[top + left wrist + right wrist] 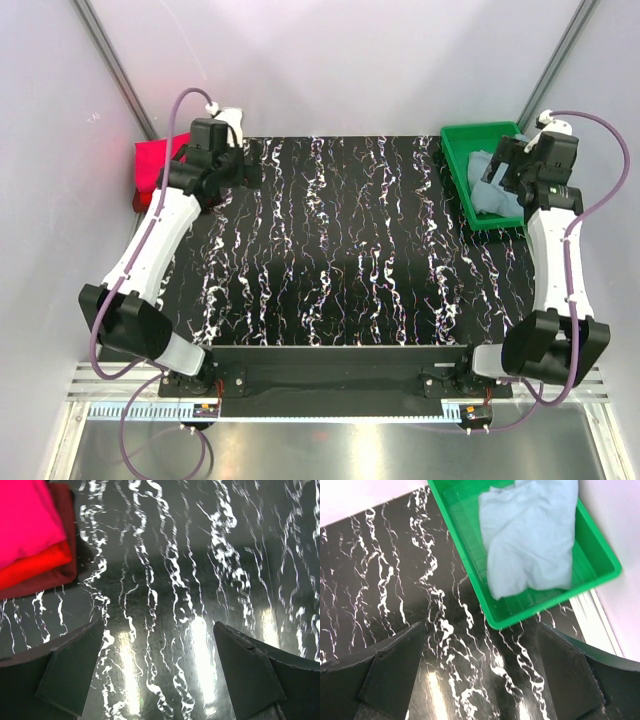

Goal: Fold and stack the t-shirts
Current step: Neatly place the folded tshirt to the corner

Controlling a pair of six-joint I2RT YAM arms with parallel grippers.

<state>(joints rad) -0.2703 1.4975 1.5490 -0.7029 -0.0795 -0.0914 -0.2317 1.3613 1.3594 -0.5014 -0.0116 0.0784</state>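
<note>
Red folded shirts (pixel 30 535) were stacked near the left gripper (pixel 159 645), evidently finished; the pale shirt (pixel 530 540) was contained in the tray (pixel 455 540) by the right gripper (pixel 481 630), presumably next. Both were spread wide, empty.

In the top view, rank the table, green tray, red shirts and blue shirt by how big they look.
1. Table
2. Tray
3. Unranked: red shirts and blue shirt look alike in size, and both are partly hidden.

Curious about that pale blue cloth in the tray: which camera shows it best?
Right wrist view: the pale blue shirt lies in the green tray, unobstructed. The top view shows it partly behind the right arm; the left wrist view misses it.
</note>
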